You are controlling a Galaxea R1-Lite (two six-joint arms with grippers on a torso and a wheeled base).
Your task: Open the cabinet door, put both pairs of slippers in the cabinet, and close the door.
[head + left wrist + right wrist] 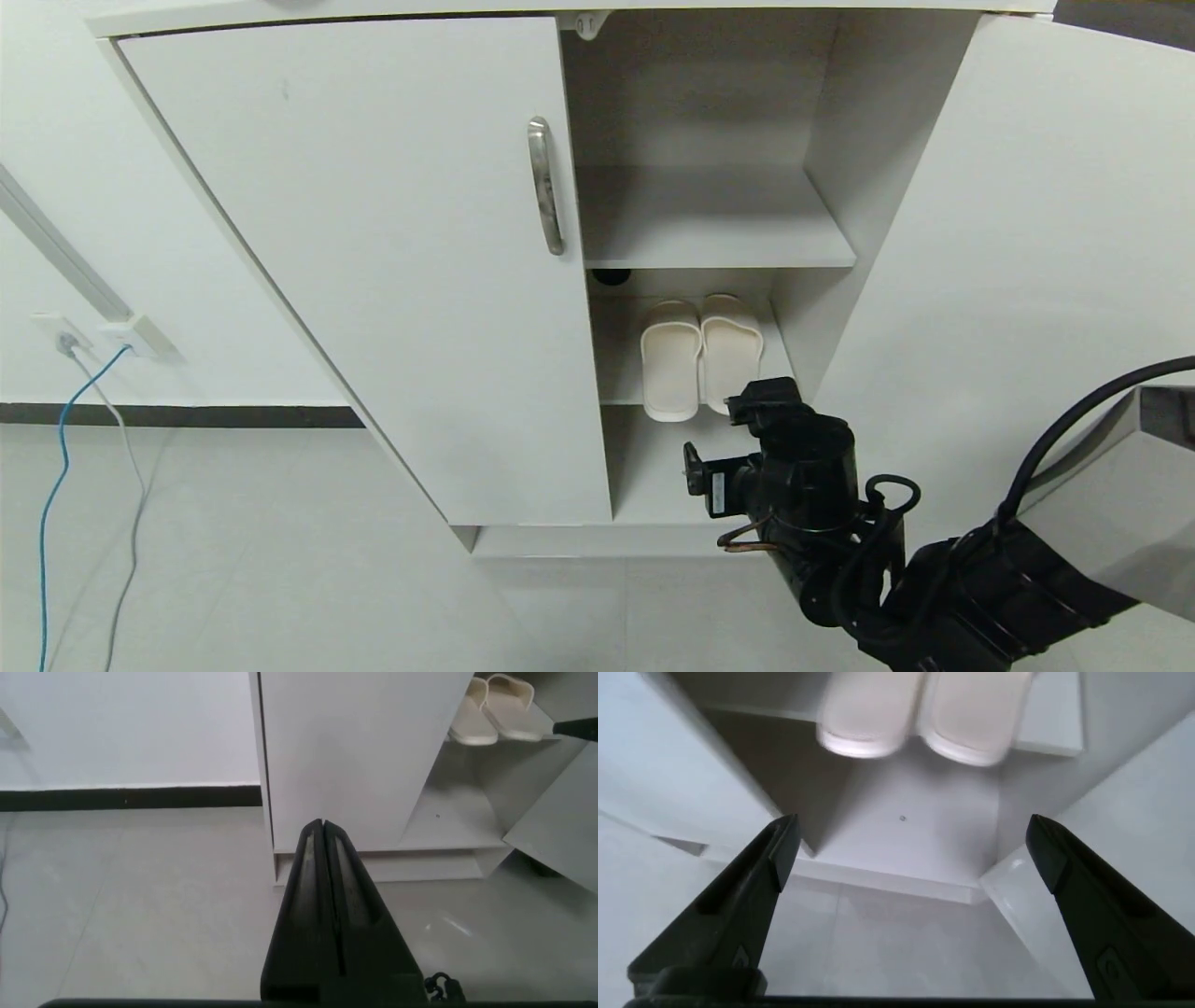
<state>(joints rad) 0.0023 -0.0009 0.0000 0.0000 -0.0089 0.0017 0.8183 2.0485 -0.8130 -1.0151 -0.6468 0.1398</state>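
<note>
One pair of cream slippers (700,355) lies side by side on the middle shelf of the white cabinet (840,140), just beyond and a little above the tips of your right pincer (912,831). The two slippers touch along their inner edges, and the ends nearest the pincer reach the front edge of the shelf. The right pincer hangs in front of the cabinet's bottom compartment with its two black fingers (738,896) spread wide apart. It has hold of nothing and is apart from the slippers.

To the right of that pincer, the cabinet's right door (1027,233) stands swung open. To its left, the left door (373,261) is closed, with an upright metal handle (546,187) near its inner edge. Higher above the pincer, over the slippers, is the upper shelf (709,219).

Your left pincer (322,826) sits low over the pale tiled floor (280,560), its fingers pressed together with nothing between them. The closed door's foot is ahead of it, and the slippers are well apart from it, up and off to one side.

Far to the left of both pincers, a blue cable (56,485) and a grey one run from a wall socket (65,336) down the wall to the floor.
</note>
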